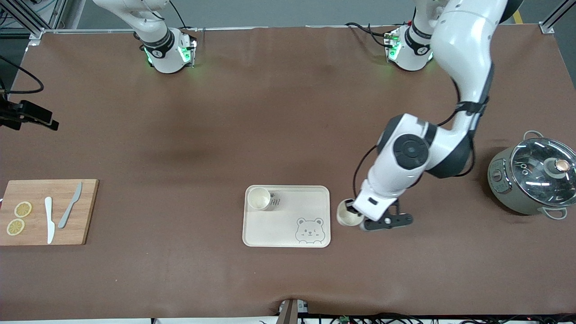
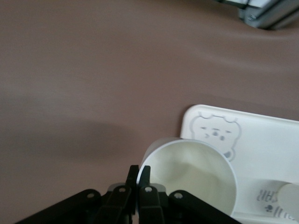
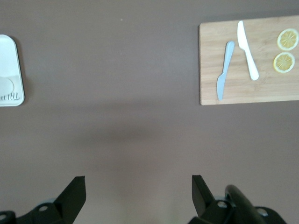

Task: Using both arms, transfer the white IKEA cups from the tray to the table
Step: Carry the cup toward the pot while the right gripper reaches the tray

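Spanning wide, matte brown bench (image 1: 279, 135), lots of bare room mid-bench. Sitting toward left arm's end, round grey pot with glass lid (image 1: 533, 180). Lying toward right arm's end, wooden board (image 1: 47, 211) carrying two knives and lemon slices. Resting near front edge, cream rounded-corner tray (image 1: 288, 225) with bear print. Standing in tray corner, one smooth tapered cup (image 1: 259, 198). Pinching second cup's (image 2: 191, 179) rim, left hand (image 2: 138, 175), pressed together, just beside tray edge. Waiting high over bare bench, right hand (image 3: 138, 189), spread wide.
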